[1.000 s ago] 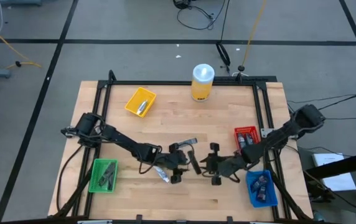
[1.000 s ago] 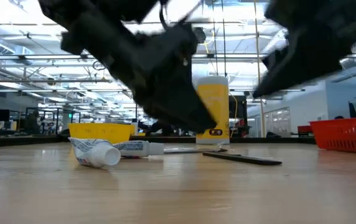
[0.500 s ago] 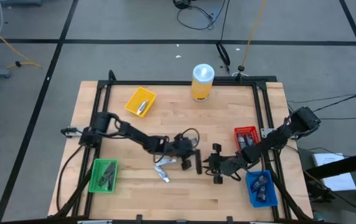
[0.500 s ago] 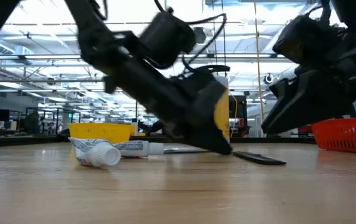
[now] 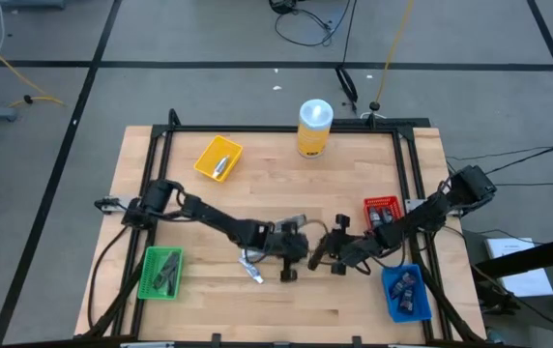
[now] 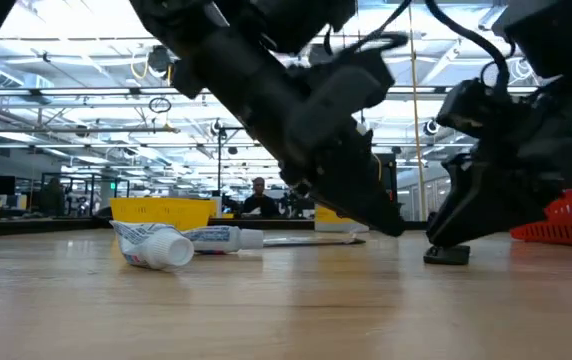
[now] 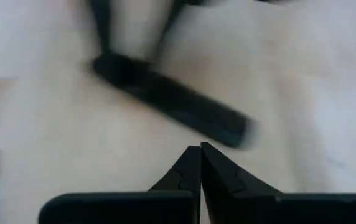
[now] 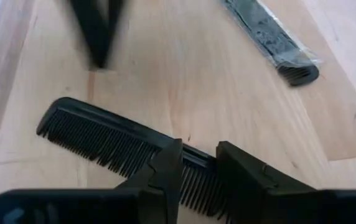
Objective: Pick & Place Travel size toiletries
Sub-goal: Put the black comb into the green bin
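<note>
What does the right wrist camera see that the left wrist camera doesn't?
Only the right wrist view shows a black comb with clear teeth, and a second comb in a clear wrapper farther off. The left wrist view shows the left gripper, its fingers pressed together, near a blurred dark stick. Both show the wooden table with a dark flat thing lying on it.

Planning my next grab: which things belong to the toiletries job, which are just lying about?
Job: black plastic comb; wrapped black comb; crumpled white toothpaste tube; slim white tube; yellow plastic bin; green bin; red bin; blue bin.
Lying about: tall yellow canister with white lid.
</note>
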